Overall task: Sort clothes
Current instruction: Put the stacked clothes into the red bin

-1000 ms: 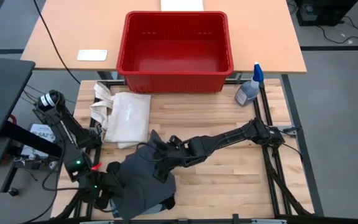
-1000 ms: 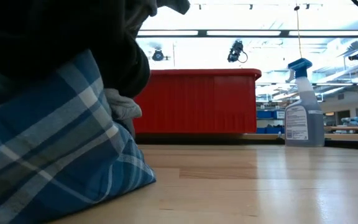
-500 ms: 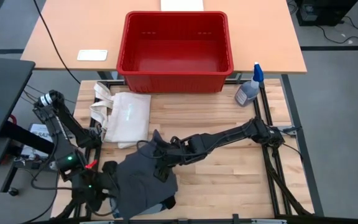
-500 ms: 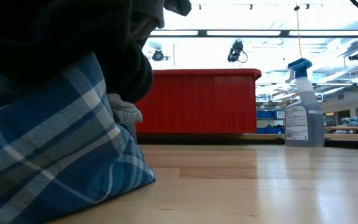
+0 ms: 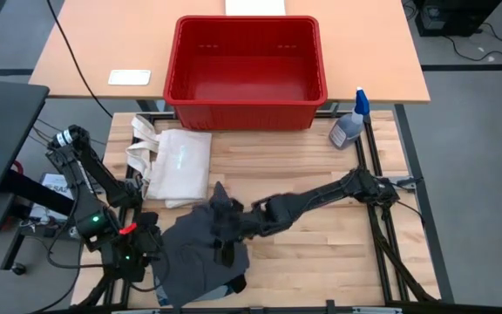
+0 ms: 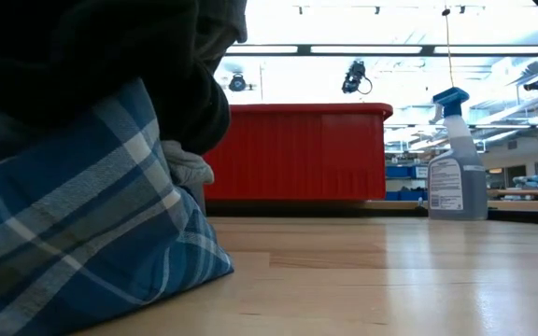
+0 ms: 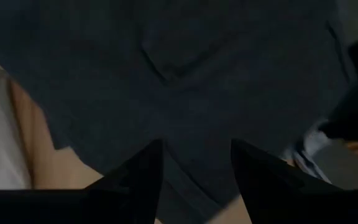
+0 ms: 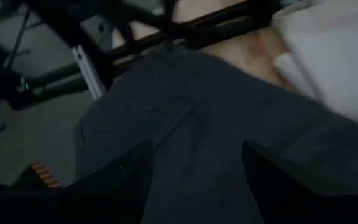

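Both end effectors work at the near edge of the tabletop [image 5: 321, 235], on the pile of clothes. Left end effector [image 5: 151, 249] sits at the left side of the dark grey cloth [image 5: 194, 249]; in its wrist view its two fingers [image 7: 143, 171] stand apart with the cloth lying under them and in the gap, but I cannot tell if they pinch it. Right end effector [image 5: 225, 228] reaches in from the right and rests over the upper part of the same cloth; its fingers [image 8: 120, 180] are also spread, with grey fabric between and below them, and a grip is not sure.

I judge the step to be the taking of the grey cloth from the pile, before any sorting is done. The next move calls for a firm pinch on one layer only, then a lift that separates it from what lies under it.

From table height the blue-and-white plaid cloth [image 6: 73, 215] shows clearly under dark fabric; from above only a small corner of it peeks out at the near edge. The overhead camera shows the white tote bag [image 5: 174, 164] just behind the pile, and farther back the inside of the red basket [image 5: 247, 87], with no clothes in it. The spray bottle [image 5: 350, 125] stands at the far right.
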`<state>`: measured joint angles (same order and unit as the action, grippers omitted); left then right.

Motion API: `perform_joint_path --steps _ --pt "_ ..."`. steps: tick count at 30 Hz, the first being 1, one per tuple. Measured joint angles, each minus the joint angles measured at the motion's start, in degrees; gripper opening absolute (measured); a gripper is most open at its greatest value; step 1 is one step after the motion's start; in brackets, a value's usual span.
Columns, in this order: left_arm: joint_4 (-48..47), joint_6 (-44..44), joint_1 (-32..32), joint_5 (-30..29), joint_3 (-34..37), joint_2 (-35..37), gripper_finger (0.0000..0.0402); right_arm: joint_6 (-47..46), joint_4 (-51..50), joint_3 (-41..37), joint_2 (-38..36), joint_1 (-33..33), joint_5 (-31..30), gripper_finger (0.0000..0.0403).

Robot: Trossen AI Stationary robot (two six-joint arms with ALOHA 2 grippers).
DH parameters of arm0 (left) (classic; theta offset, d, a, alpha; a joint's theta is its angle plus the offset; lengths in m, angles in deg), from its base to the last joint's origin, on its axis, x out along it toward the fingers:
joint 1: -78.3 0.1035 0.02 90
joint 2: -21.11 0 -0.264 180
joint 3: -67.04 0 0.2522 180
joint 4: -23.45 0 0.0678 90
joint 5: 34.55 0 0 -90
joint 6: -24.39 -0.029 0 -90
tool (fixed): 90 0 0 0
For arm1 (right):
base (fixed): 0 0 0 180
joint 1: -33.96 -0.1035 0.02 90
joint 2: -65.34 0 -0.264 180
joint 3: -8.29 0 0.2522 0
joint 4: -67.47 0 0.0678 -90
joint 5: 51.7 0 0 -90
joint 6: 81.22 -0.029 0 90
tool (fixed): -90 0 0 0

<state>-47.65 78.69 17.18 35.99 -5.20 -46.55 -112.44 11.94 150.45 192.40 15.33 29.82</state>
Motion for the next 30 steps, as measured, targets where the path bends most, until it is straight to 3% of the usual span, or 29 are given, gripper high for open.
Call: perform_joint_path --steps 7,11,17,26,30 --pt "6.54 0.55 0.59 -3.96 2.01 -0.48 0.0192 0.99 -3.12 -0.04 5.08 -2.00 -0.37 0.0252" --pt "13.53 2.82 0.48 -2.80 6.57 -0.63 0.0192 -1.80 -6.05 -0.04 6.85 -2.00 2.51 0.0251" --pt "13.96 8.26 0.26 0.13 10.36 -0.65 0.0192 -4.97 -13.27 -0.02 5.60 -2.10 3.33 0.0251" --pt "13.97 6.99 -0.16 3.92 6.75 1.35 0.0192 -6.24 -20.86 -0.07 2.82 -2.63 8.34 0.0251" --pt "14.35 3.67 -0.11 1.23 1.75 3.94 0.0192 -7.18 -20.56 -0.05 -1.08 -2.74 4.42 0.0251"
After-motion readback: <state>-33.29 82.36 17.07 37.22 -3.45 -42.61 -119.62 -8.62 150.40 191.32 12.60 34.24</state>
